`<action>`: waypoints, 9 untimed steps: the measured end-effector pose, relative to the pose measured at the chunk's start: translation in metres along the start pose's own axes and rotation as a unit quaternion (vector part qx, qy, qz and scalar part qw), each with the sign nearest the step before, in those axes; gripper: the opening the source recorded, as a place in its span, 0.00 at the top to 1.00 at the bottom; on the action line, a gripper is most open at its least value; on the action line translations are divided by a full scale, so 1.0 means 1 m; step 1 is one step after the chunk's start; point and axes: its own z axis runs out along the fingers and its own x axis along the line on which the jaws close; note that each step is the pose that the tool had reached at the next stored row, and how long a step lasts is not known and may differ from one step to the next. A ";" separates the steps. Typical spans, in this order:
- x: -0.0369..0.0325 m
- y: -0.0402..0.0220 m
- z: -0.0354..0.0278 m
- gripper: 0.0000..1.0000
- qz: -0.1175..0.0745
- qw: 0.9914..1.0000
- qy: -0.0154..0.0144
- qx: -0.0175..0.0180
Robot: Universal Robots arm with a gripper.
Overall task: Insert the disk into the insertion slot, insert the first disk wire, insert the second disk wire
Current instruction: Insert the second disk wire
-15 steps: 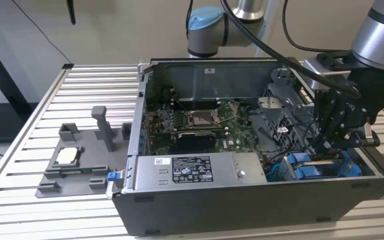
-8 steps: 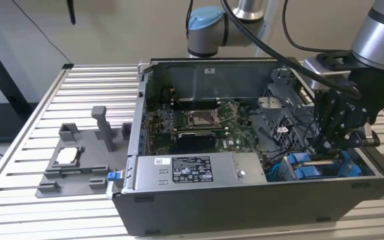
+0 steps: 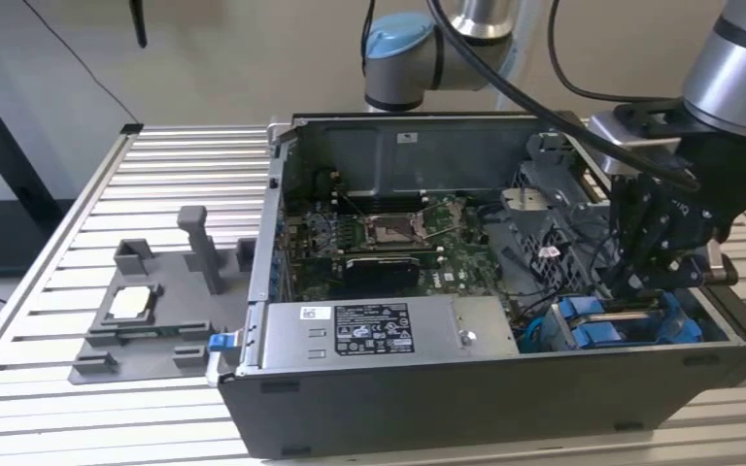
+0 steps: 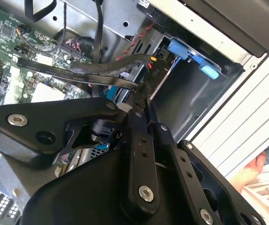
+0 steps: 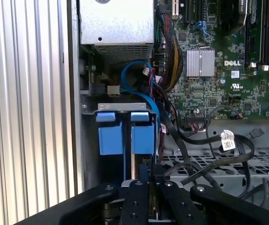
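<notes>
My claw (image 4: 141, 89) is down inside the open computer case (image 3: 477, 408), pinched shut on a black flat wire (image 4: 78, 72) just beside the blue-clipped insertion slot (image 5: 125, 131). The disk itself I cannot make out. Risk: loose cables (image 5: 209, 159) crowd the connector; a tilted approach could snag or miss. Writing left unread.

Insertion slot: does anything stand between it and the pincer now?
Nothing visible does. In the second wrist view the pincer, shut on a black wire, points at the insertion slot with open space between. Loose black cables lie beside it.
</notes>
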 end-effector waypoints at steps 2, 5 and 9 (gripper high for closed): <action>0.0000 0.0003 0.0002 0.84 0.000 1.000 0.001 0.000; 0.0001 0.0006 0.0010 0.84 0.000 1.000 0.004 0.000; 0.0000 0.0008 0.0027 0.84 0.000 1.000 0.005 0.001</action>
